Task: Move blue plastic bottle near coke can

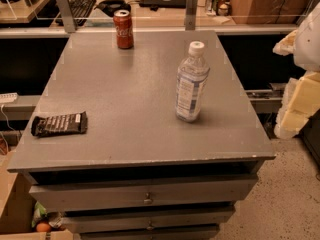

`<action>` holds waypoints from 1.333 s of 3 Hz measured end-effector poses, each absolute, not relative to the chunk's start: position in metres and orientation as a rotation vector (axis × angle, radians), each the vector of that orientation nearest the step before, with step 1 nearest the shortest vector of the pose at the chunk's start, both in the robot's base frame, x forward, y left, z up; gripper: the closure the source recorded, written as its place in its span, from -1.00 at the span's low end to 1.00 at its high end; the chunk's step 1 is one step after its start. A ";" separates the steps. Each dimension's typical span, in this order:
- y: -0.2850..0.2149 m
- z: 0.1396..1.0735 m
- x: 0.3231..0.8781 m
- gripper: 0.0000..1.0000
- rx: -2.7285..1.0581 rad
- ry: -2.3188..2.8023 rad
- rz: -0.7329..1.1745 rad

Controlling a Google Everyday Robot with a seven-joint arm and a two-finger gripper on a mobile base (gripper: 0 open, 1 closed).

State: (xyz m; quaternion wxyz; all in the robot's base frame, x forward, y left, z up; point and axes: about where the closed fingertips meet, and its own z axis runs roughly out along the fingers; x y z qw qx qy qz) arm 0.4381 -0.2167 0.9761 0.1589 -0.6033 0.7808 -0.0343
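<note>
The blue plastic bottle (191, 83) stands upright right of the middle of the grey table top (125, 104), with a white cap and a pale label. The coke can (123, 29) stands upright near the far edge, left of the middle, well apart from the bottle. My gripper (295, 106), pale yellow and white, hangs at the right edge of the view, beyond the table's right side and about level with the bottle. It touches nothing.
A dark flat snack wrapper (60, 124) lies at the table's left edge near the front. Drawers (145, 196) sit below the top. A desk with a keyboard (77, 6) runs behind a rail (150, 30). Speckled floor (285, 199) lies at the right.
</note>
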 end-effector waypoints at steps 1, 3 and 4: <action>-0.217 0.976 0.438 -1.00 -1.725 2.232 -0.098; -0.180 0.956 0.501 -1.00 -1.579 2.087 0.032; -0.155 0.936 0.527 -1.00 -1.498 2.014 0.190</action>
